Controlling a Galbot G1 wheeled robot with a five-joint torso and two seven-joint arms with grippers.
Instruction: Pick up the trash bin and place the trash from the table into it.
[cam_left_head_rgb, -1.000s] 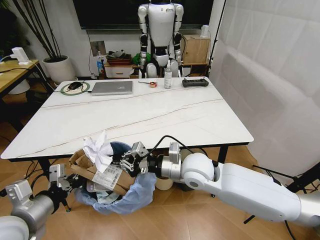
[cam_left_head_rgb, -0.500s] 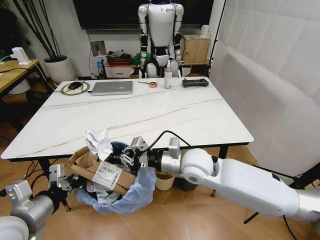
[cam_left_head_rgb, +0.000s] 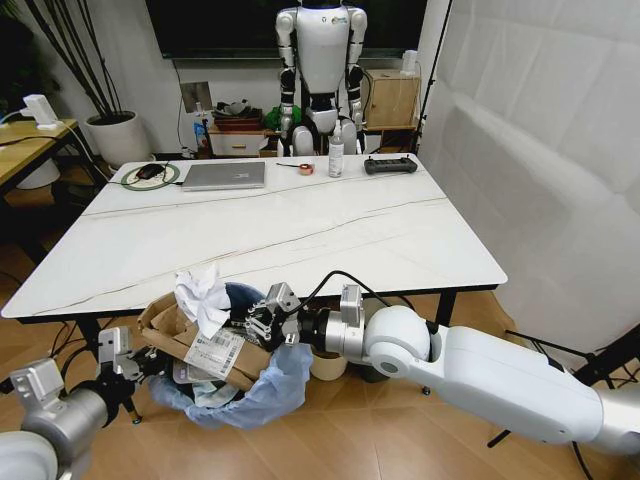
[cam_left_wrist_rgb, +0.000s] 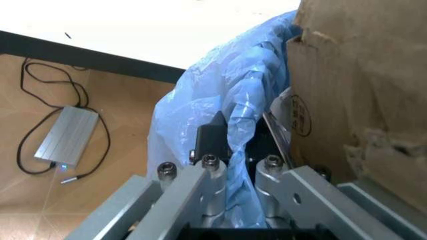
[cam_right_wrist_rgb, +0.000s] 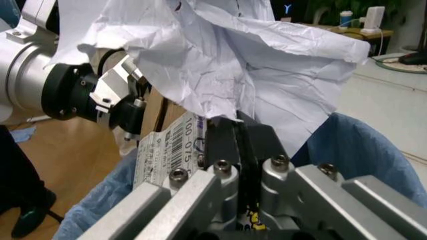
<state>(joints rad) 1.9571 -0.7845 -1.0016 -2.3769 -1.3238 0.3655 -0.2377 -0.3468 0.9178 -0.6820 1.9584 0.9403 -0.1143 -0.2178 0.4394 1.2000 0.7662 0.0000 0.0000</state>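
Since half a second ago the right gripper (cam_left_head_rgb: 262, 325) has stayed at about the same height, the crumpled white paper (cam_left_head_rgb: 200, 296) in it drooping over the torn cardboard box (cam_left_head_rgb: 190, 340) that juts from the trash bin (cam_left_head_rgb: 250, 395). The right wrist view shows the gripper's fingers (cam_right_wrist_rgb: 223, 145) pressed tight together on the paper's lower edge (cam_right_wrist_rgb: 227, 65). The left gripper (cam_left_head_rgb: 125, 362) is clamped on the bin's blue-bag rim; in the left wrist view its fingers (cam_left_wrist_rgb: 212, 135) pinch a fold of the plastic (cam_left_wrist_rgb: 233, 100), holding the bin off the wooden floor (cam_left_head_rgb: 400, 440) just below the near edge of the bench (cam_left_head_rgb: 300, 230).

The bin's body is buried under the bag and box, and whatever lies beneath the cardboard cannot be made out. The left arm is cut off at the frame's lower corner.

The white, faintly veined bench top carries a grey laptop (cam_left_head_rgb: 225, 175), a white spray bottle (cam_left_head_rgb: 336, 158), a black remote-like device (cam_left_head_rgb: 390, 165) and a mouse on a round mat (cam_left_head_rgb: 150, 173) along its far side. Behind stand a white humanoid robot (cam_left_head_rgb: 321, 70), a potted plant (cam_left_head_rgb: 115, 130) and a dark screen on the wall.

A shipping label (cam_right_wrist_rgb: 170, 147) on the box bears barcodes and the digits "100 075"; the smaller print is unreadable
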